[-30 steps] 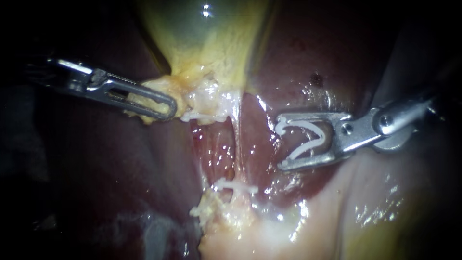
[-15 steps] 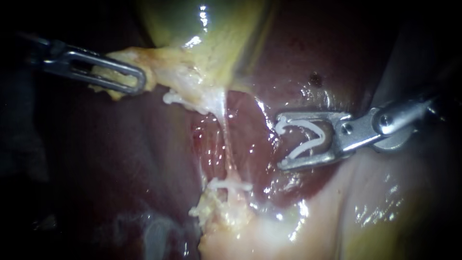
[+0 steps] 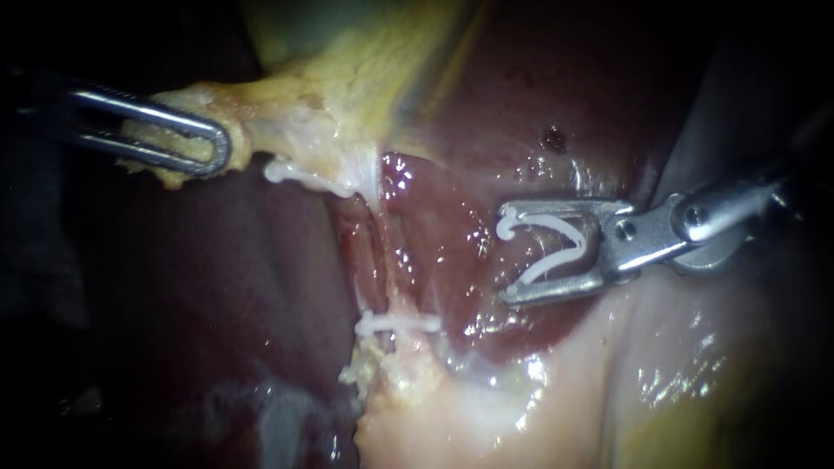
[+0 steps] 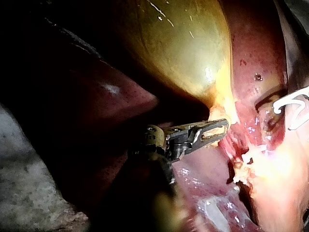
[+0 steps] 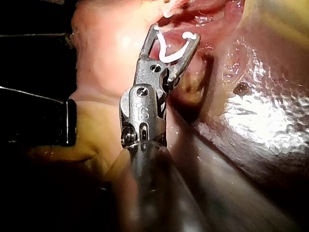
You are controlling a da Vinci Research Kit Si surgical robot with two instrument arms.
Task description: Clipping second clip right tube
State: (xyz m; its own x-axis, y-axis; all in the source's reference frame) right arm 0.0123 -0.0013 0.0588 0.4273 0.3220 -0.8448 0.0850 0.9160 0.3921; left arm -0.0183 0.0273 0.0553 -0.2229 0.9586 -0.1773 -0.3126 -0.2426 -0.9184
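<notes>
Between the right instrument's [image 3: 506, 256] 2 jaws sits an open white clip [image 3: 546, 267], its legs spread along both jaws, which hold it from either side. That loaded clip hangs over the liver [image 3: 521, 113], to the right of the tube [image 3: 382, 252] and apart from it. At the left instrument [image 3: 221, 149], the jaws are clamped together on yellowish tissue [image 3: 269, 122] below the gallbladder [image 3: 347, 39], stretched toward the view's left. From that tissue the thin tube runs taut downward. 2 closed clips sit on it: an upper clip [image 3: 300, 176] by the held tissue and a lower clip [image 3: 395, 324] at its bottom end.
</notes>
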